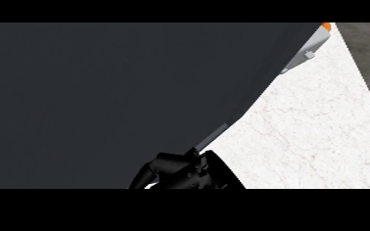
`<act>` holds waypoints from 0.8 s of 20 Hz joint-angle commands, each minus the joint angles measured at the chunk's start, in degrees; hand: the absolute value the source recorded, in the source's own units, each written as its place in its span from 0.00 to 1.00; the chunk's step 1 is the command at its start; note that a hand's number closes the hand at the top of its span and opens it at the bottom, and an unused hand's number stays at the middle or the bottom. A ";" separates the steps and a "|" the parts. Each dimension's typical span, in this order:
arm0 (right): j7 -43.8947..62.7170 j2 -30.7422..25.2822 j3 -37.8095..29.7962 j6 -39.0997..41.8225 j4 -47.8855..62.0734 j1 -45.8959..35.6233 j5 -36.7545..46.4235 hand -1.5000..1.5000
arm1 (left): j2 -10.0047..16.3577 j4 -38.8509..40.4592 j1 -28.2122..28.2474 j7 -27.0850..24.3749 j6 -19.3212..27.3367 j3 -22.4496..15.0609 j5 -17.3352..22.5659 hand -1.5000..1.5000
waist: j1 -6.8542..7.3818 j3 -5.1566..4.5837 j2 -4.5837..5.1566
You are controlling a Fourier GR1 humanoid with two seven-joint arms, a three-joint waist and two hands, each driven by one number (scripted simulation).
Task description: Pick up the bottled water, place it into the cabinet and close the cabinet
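- A dark grey cabinet door fills the view from 7 o'clock round to 1 o'clock. It hides everything behind it on the left and in the middle.
- The door's free edge runs on a slant from 1 o'clock down to 6 o'clock.
- A slim, pale grey handle lies along that edge, just below the centre of the view toward 5 o'clock.
- 1 black hand, taken as the right hand, shows at 6 o'clock. It sits right at the lower end of the handle and overlaps the door's bottom corner.
- Whether this hand is apart, together or clamped on the handle cannot be told, as it reads only as a dark mass against the dark door.
- The white, veined counter shows as a wedge from 2 o'clock to 5 o'clock, to the right of the door's edge.
- At 1 o'clock a small white-and-grey thing with an orange tip peeks out from behind the door's edge, over the far end of the counter.
- Whether it is the bottled water cannot be told, and no other bottle shape can be made out.
- A dark grey strip borders the counter at 2 o'clock.
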 commanded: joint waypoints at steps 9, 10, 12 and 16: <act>-13.95 5.84 -22.52 9.43 37.71 -18.83 -24.17 1.00 | 1.89 1.35 3.90 -0.86 -5.66 4.43 1.23 1.00 | -0.88 0.17 0.30; -13.58 4.45 -25.18 13.04 37.43 -17.81 -25.30 1.00 | 2.53 1.09 3.71 -0.25 -6.89 6.75 3.67 1.00 | -1.59 0.18 0.11; -20.66 4.57 -27.62 15.17 46.17 -19.69 -24.33 1.00 | 3.52 1.16 2.82 0.14 -8.07 7.90 4.06 1.00 | -1.30 0.18 0.33; -25.52 1.99 -32.53 21.65 56.51 -22.37 -26.20 1.00 | 1.40 1.32 4.74 -1.57 -7.69 6.65 1.45 1.00 | -1.15 0.18 0.37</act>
